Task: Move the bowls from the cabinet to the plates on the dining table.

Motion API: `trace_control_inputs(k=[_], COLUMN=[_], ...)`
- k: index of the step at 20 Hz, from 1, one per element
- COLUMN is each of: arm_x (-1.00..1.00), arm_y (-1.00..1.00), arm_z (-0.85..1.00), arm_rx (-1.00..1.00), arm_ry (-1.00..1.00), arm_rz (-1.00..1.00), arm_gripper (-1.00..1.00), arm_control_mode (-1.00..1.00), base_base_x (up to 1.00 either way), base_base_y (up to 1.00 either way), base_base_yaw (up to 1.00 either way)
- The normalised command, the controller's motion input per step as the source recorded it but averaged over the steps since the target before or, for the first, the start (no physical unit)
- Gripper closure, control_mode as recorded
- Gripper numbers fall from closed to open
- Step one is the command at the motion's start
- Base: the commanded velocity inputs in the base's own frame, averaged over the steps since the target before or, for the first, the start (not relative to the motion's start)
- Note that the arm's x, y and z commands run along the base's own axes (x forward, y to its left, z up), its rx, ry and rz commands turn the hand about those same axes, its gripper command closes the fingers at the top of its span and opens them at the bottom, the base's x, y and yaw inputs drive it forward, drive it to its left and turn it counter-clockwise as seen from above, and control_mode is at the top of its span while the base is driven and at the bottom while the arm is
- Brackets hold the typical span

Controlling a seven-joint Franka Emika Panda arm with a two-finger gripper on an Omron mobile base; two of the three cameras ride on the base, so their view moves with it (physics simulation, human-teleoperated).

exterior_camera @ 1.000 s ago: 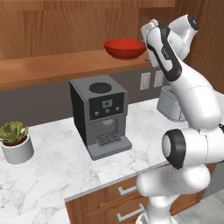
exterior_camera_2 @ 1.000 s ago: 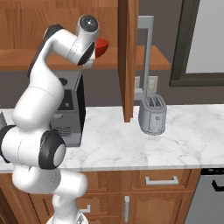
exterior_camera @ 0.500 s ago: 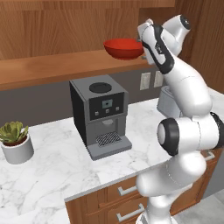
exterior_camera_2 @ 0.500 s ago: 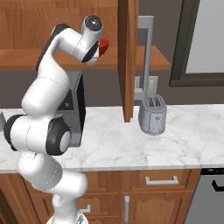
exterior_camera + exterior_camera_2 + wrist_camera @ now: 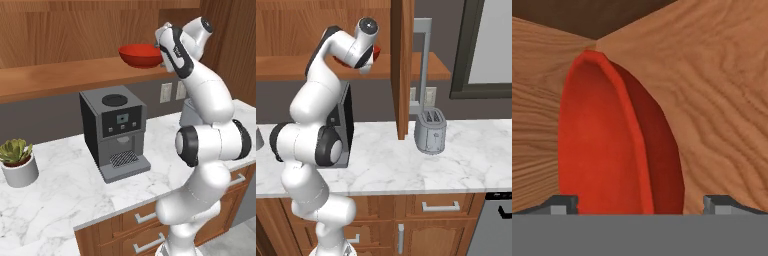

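**Pincer spread wide at the rim of the red bowl**

Bowl [image 5: 141, 54] of glossy red is sitting on the wooden shelf [image 5: 65, 79] of the cabinet [image 5: 402, 60], above the grey coffee machine [image 5: 116, 134]. The white arm is reaching up from the base and bending over at the top, with its hand level with the shelf and right next to the bowl's near side. In the hand view the red bowl [image 5: 612, 145] is appearing rolled onto its side, its rim running up the picture between the two dark fingertips [image 5: 561, 204], which are standing far apart at either side of it. The gripper [image 5: 639, 205] is therefore opened fully, straddling the rim and wall of the bowl; whether a tip is touching the bowl cannot be told, and the bowl is resting on the shelf.

On the marble counter [image 5: 60, 190] a small potted plant [image 5: 18, 161] is standing well to the left of the coffee machine. In the right base view a grey toaster [image 5: 430, 131] is standing on the counter beside the open cabinet door, under the wall sockets [image 5: 425, 96].
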Motion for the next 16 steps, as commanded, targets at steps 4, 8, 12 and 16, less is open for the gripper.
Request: trace_control_inputs(k=[4, 8, 12, 16], arm_x=[0.16, 0.09, 0.09, 0.02], arm_y=[-0.09, -0.07, -0.04, -0.05], arm_z=[-0.11, -0.15, -0.13, -0.06], arm_rx=[0.00, 0.00, 0.00, 0.00], arm_ry=[-0.02, -0.03, -0.03, -0.03], arm_rz=[0.02, 0.01, 0.02, 0.03], arm_gripper=[1.00, 1.00, 1.00, 1.00], arm_control_mode=[-1.00, -1.00, -1.00, -1.00], base_base_x=[0.00, 0.00, 0.00, 0.00], base_base_y=[0.00, 0.00, 0.00, 0.00], base_base_yaw=[0.00, 0.00, 0.00, 0.00])
